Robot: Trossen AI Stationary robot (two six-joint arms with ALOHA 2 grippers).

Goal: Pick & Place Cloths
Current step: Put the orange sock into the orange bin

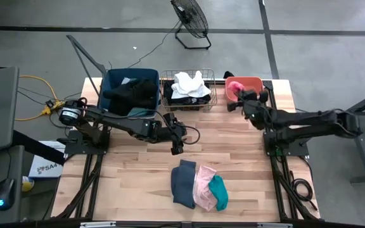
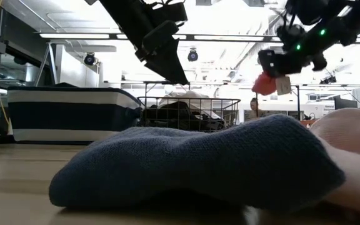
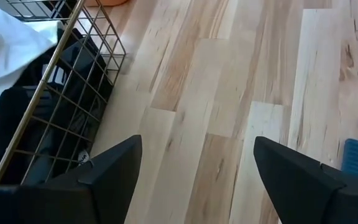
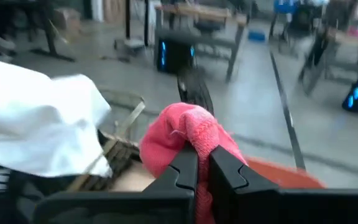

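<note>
Wooden planks make up the tabletop [image 1: 138, 183], and only one piece of writing can be read: "SA4" on a white sheet [image 1: 43, 166] lying off its 9 o'clock edge.

Along the 12 o'clock edge three containers are lined up: a blue tub [image 1: 114, 80] at 11 o'clock holding black cloths [image 1: 132, 95], a wire mesh basket [image 1: 213, 88] at 12 o'clock holding a white cloth [image 1: 190, 83] over black ones, and a coral tub [image 1: 253, 82] at 1 o'clock. A floor fan [image 1: 190, 19] stands beyond the tabletop at 12 o'clock. A keyboard and mouse [image 1: 4, 193] are seen at 8 o'clock.

Toward 6 o'clock three cloths lie side by side, touching: a slate grey-blue cloth [image 1: 183, 182], a pale pink cloth [image 1: 203, 187] and a teal-green cloth [image 1: 218, 192]. In the low view the slate cloth fills the foreground and hides most of the others.

The left claw [image 1: 177, 147] hangs over bare planks near the centre, just beside the basket's front corner; its fingers [image 3: 110, 168] are held wide apart with nothing between them.

The right claw [image 1: 234, 104] is positioned at the coral tub's near left corner, and its fingers [image 4: 182, 168] are clamped together on a bright pink cloth [image 4: 185, 134].
</note>
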